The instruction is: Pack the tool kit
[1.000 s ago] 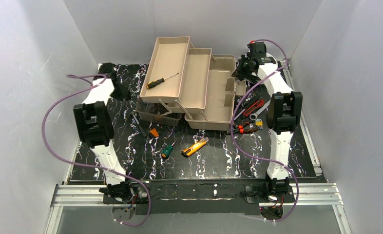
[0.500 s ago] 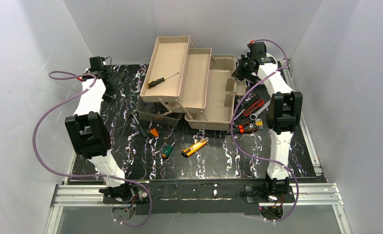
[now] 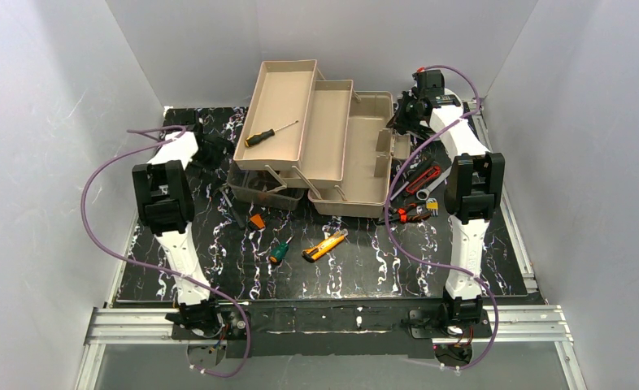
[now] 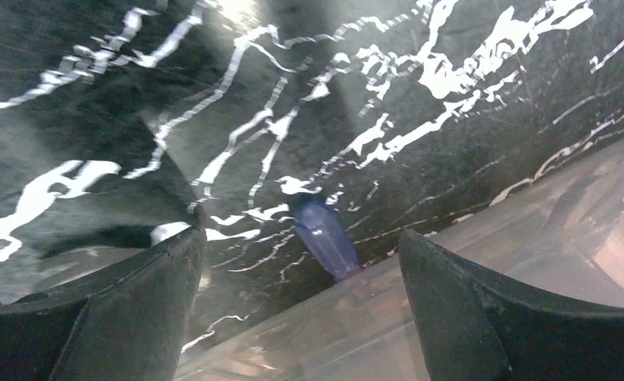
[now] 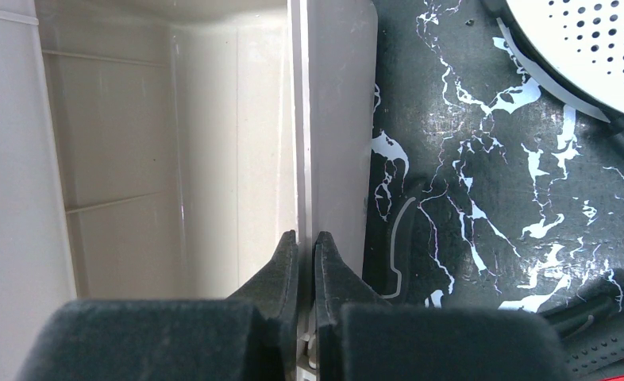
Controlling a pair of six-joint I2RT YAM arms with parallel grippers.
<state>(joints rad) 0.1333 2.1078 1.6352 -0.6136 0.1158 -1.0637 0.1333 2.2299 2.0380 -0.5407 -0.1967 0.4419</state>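
With the right fingers (image 5: 281, 274) clenched on the right wall of the toolbox (image 3: 367, 162), the released, empty left fingers (image 4: 146, 298) hang just left of it, so the yellow knife (image 3: 325, 244), lying slantwise on the counter (image 3: 357, 264) in front of the toolbox, suits the free left arm.

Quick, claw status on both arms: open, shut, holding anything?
Left claw: open, holding nothing.
Right claw: closed, pinching the side wall of the toolbox.
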